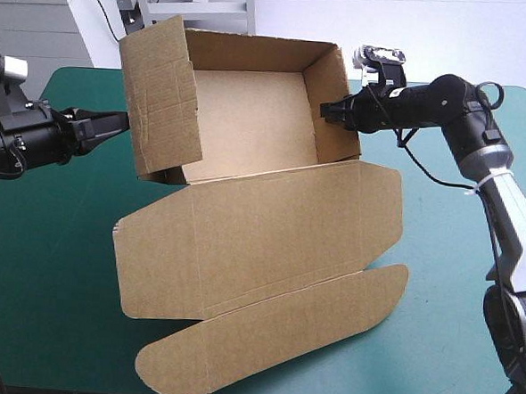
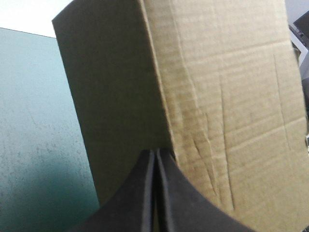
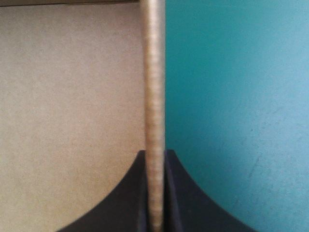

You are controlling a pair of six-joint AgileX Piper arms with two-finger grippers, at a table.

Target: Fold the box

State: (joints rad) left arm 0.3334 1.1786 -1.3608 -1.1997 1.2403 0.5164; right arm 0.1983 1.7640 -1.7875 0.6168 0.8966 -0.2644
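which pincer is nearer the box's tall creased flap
Left. The left pincer, shut, is at the box's creased flap; the right pincer clamps the opposite wall, across the tray.

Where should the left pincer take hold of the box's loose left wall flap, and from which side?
Probably its free upper edge, from above, the left pincer astride it. The left wall flap stands nearly upright with that thin edge exposed, much as the right pincer clamps the right wall. Shut now, the left pincer only meets its outer face.
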